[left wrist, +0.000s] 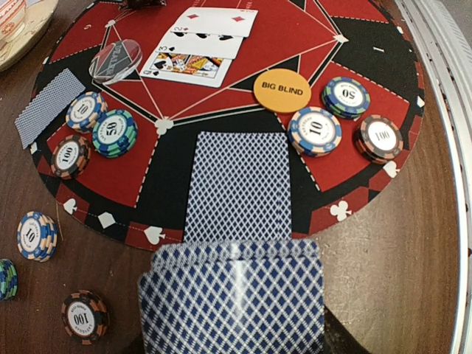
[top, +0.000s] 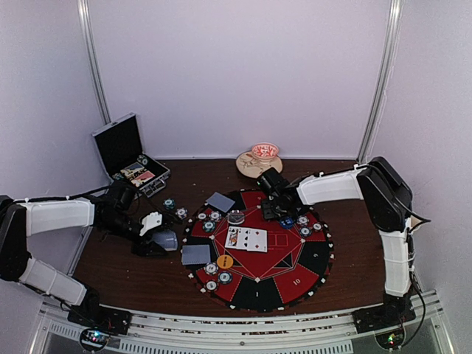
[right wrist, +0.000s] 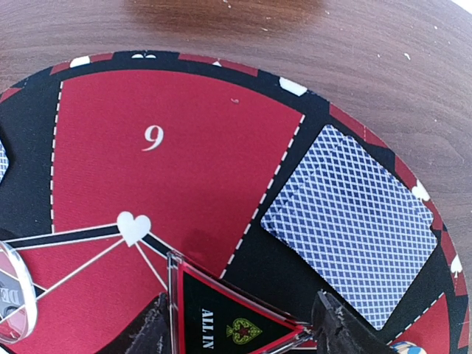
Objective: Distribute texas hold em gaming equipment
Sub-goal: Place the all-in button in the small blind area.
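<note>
White panels enclosed a brown wooden worktop (top: 354,243), seen from above and from both wrists. A round red-and-black mat (top: 258,291) lay at its centre, and a black silver-edged case (top: 118,144) stood open at the far left corner.

The left gripper (top: 153,237) hung just off the mat's left rim, clamped on a stack of grey-blue-backed cards (left wrist: 232,302). The right gripper (right wrist: 240,317) hung over the mat's far side, its two dark fingers (right wrist: 339,328) parted on either side of a clear-edged ALL IN triangle (right wrist: 214,313).

One face-down card (left wrist: 237,184) lay on the black segment directly ahead of the held stack, and a second card (right wrist: 354,221) lay at the far rim. Three face-up cards (left wrist: 195,44) overlapped at the mat's middle.

Striped chips (left wrist: 316,131) sat in small stacks on the red segments flanking the near card. Other stacks (left wrist: 37,236) stood on bare wood beside the mat.

An orange BIG BLIND disc (left wrist: 282,91) lay next to the chips, and a blue disc (top: 286,221) lay near the right gripper.
</note>
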Tool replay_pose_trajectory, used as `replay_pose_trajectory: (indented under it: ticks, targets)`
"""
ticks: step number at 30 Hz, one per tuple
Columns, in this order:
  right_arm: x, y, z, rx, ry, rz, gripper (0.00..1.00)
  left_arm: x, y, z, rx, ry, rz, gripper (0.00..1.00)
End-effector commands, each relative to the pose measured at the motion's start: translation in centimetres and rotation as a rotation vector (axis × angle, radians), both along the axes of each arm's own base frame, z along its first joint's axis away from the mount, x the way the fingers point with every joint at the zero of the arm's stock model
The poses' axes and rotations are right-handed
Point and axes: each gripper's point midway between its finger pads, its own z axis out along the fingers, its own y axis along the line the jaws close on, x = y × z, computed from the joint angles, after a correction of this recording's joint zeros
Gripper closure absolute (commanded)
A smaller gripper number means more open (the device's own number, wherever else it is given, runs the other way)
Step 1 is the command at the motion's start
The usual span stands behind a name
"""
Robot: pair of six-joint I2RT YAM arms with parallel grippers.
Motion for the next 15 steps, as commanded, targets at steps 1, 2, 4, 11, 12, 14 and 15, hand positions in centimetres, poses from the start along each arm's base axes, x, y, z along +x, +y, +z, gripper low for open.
replay_pose_trajectory:
  ticks: [1,2,4,11,12,14,15]
  targets:
    - [1.0,-0.3,1.0,-0.013,-0.032,-0.012,0.34,0.2,-0.3,0.2,-0.02,-0.012,-0.014,0.47]
    - [1.0,-0.3,1.2,-0.012,-0.033,-0.011,0.33,0.2,-0.3,0.2,-0.02,-0.012,-0.013,0.47]
    - [1.0,-0.3,1.6,-0.009,-0.037,-0.01,0.3,0.2,-0.3,0.2,-0.02,-0.013,-0.014,0.47]
    - [1.0,-0.5,3.0,-0.008,-0.057,-0.018,0.16,0.2,-0.3,0.2,-0.021,-0.012,-0.013,0.47]
    - [0.9,-0.4,3.3,-0.005,-0.061,-0.015,0.15,0.2,-0.3,0.2,-0.021,-0.014,-0.013,0.47]
    - [0.7,-0.2,4.3,-0.001,-0.081,-0.003,0.11,0.2,-0.2,0.3,-0.021,-0.014,-0.012,0.47]
    - [0.5,0.1,4.9,0.001,-0.094,0.006,0.09,0.2,-0.3,0.3,-0.021,-0.015,-0.014,0.47]
